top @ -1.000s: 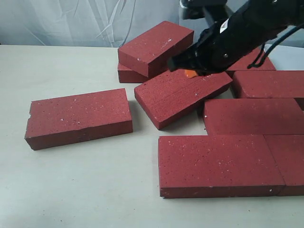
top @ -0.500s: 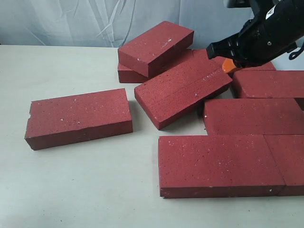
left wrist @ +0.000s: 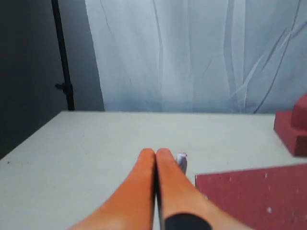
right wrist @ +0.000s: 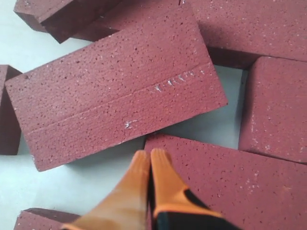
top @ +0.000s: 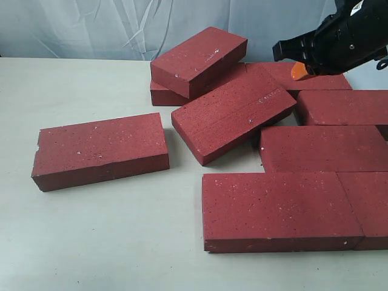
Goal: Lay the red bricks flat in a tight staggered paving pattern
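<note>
The right tool (right wrist: 149, 155) was closed and empty, above the red bricks (top: 233, 118). These lay on the table (top: 91, 230): one skewed mid-group, one alone at left, two stacked behind. The left tool (left wrist: 156, 154) was closed and empty.

Red bricks (top: 321, 148): dark red, grainy, white specks, rectangular. Lone brick (top: 100, 148) lies flat at left, well apart from the rest, slightly skewed, chip on left edge. Middle brick (top: 233, 115) sits diagonal; right end may be raised, can't tell. Far side: top brick (top: 199, 59) stacked askew on lower brick (top: 160, 94). Right side: others flat in rows w/ narrow gaps. Near pair (top: 279, 209) touching end to end.
</note>
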Action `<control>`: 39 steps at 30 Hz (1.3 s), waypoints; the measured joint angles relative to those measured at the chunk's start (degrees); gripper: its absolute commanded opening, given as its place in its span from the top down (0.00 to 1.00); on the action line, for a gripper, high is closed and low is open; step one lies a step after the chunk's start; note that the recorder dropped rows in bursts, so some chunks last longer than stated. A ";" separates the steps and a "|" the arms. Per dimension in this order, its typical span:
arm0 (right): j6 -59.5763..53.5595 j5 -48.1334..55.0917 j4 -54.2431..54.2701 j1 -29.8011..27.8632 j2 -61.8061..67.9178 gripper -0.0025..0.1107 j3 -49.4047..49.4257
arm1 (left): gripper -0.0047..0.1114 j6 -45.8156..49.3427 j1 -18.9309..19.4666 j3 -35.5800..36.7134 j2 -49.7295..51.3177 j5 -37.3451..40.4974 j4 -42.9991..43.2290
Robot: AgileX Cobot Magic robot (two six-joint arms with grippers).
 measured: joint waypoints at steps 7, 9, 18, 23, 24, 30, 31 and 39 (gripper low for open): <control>-1.29 -0.36 1.67 -0.10 0.00 0.99 0.00 | 0.96 0.00 0.00 0.00 0.00 -12.16 -2.33; -1.33 -0.36 1.67 -0.10 0.00 0.99 0.00 | 0.96 0.00 0.00 0.00 0.00 -13.85 -2.42; -1.43 -0.52 1.67 -0.10 1.26 0.99 0.00 | 0.96 -8.99 0.00 0.00 0.00 -17.70 -11.90; -1.56 -1.39 1.86 -0.10 5.08 0.99 0.00 | 0.96 -13.06 0.00 -2.06 0.00 -17.05 -10.70; -1.56 -1.55 2.01 -0.10 5.76 0.99 0.00 | 0.96 -13.99 0.00 -3.35 0.18 -16.56 -9.56; -1.56 -2.92 2.24 -0.10 9.03 0.99 0.00 | 0.96 -25.13 0.00 -12.93 10.80 -15.94 3.44; -1.56 -3.19 2.24 -0.10 9.32 0.99 0.00 | 0.96 -28.36 0.00 -14.47 13.84 -15.94 7.07; -1.56 -5.41 2.24 -0.10 10.02 0.99 0.00 | 0.96 -66.68 -3.23 -23.75 44.13 -29.39 53.49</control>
